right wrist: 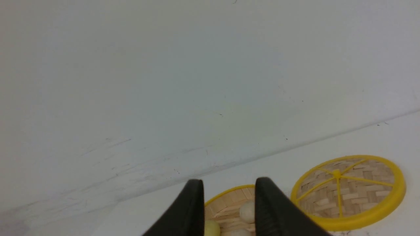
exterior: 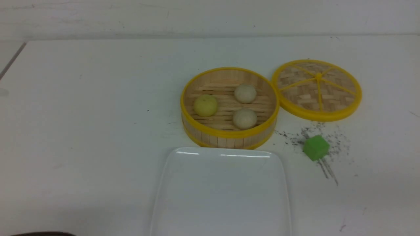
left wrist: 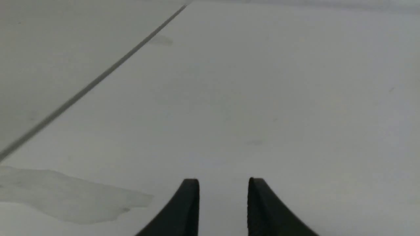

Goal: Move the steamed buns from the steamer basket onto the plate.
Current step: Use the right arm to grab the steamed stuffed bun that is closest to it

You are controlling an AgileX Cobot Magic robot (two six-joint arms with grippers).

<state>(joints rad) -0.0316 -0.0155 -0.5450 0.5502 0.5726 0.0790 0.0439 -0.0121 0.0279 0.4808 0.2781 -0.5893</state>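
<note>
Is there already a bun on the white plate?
No, all three steamed buns sit inside the steamer basket; nothing lies on the plate.

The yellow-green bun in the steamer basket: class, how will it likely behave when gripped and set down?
Round and domed, the yellow-green bun may roll on the glossy plate. Its smooth surface could slip under a tight pinch. Being small, it is probably light.

The surface (exterior: 82, 114) is flat and matte white, under soft, even light. A plain white wall (exterior: 210, 16) rises directly behind its far edge. A dark seam (exterior: 13, 60) runs diagonally at the far left. Dark scuff marks (exterior: 328, 170) speckle the right side. The left wrist view shows a faint grey patch (left wrist: 72, 196) on the surface.
</note>
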